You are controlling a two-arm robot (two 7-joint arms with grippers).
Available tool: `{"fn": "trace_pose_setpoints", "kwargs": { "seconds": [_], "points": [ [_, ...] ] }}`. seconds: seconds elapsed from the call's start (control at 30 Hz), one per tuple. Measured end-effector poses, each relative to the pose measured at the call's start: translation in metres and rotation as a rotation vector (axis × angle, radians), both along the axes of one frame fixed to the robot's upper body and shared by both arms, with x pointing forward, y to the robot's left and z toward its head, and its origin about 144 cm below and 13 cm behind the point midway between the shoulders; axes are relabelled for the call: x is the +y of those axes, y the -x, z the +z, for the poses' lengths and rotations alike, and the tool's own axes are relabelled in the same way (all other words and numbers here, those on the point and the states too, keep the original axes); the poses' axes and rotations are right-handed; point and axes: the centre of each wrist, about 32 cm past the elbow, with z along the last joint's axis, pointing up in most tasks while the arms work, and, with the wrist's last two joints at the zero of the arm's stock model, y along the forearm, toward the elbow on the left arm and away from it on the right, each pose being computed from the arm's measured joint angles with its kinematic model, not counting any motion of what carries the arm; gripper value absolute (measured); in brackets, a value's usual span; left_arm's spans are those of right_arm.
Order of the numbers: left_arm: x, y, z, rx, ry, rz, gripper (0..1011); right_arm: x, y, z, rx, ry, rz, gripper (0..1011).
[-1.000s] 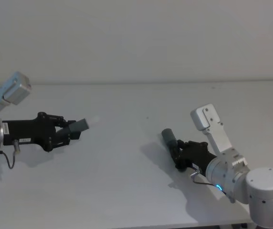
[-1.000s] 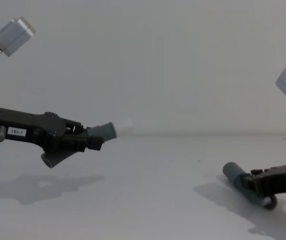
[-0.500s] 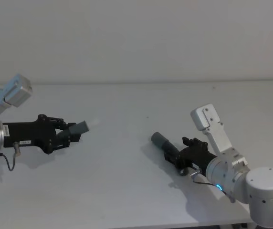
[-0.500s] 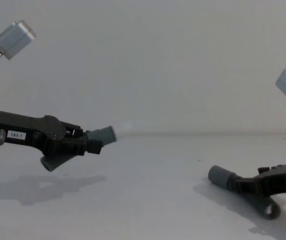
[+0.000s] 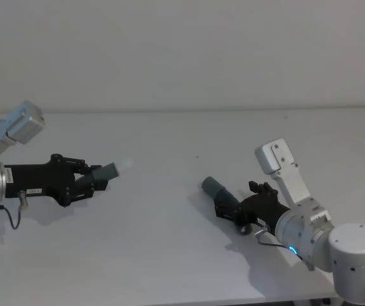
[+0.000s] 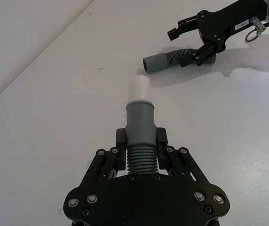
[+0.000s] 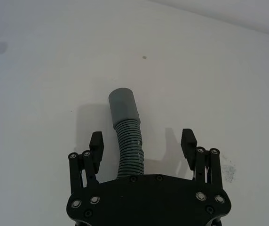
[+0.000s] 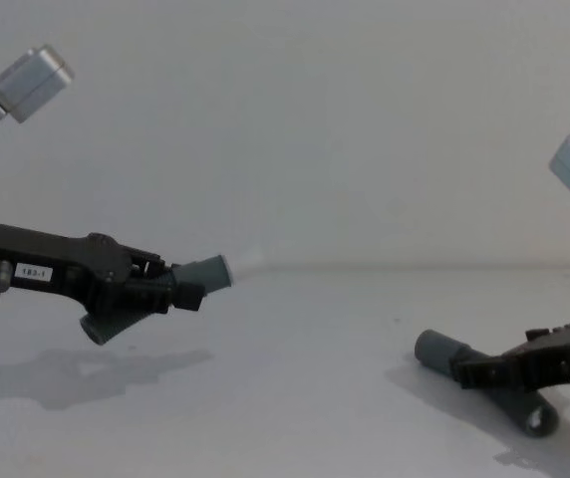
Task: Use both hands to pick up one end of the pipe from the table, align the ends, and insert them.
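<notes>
Right gripper has opened; pipe piece lies untouched between its fingers.

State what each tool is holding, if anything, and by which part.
The left tool grips one hose piece near its front end, where the smooth cuff meets the ribs, above the table. The right tool holds nothing; its open fingers straddle the other hose piece.
</notes>
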Motion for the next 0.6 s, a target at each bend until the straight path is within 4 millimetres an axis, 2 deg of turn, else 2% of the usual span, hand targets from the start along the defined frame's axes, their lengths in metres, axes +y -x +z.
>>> {"fn": "trace_pose_setpoints", "kwargs": {
  "seconds": [0.6],
  "points": [
    [-0.0002,0.0,-0.0002,0.002,-0.003,0.002,329,0.0006,-0.0018,0.0007,0.009,-0.003,-0.002,1000]
  ]
}}
